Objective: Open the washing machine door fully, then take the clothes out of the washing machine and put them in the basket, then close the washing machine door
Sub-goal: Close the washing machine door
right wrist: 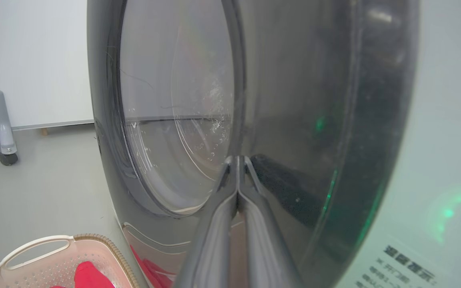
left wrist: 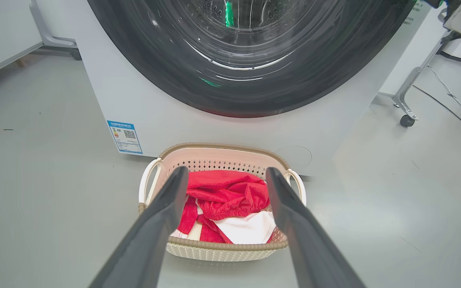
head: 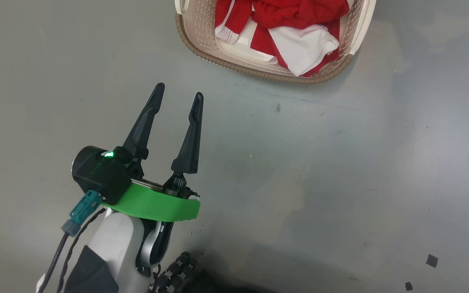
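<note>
Evidently, with the clothes (left wrist: 226, 196) in the basket (left wrist: 222, 250), closing was in hand: the right pincer (right wrist: 237, 160), pressed together against the washing machine door (right wrist: 294, 100), likely needed a firm push; the left pincer (head: 178, 90) hung spread.

The clothes (left wrist: 226, 196) lie in the basket (left wrist: 222, 156), which stands on the floor (left wrist: 34, 200) just before the washing machine (left wrist: 162, 116), below its door (left wrist: 250, 100).

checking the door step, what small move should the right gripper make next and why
Probably push the shut right gripper gently into the washing machine door: the clothes already lie in the basket, and whether the door has latched cannot be told.
</note>
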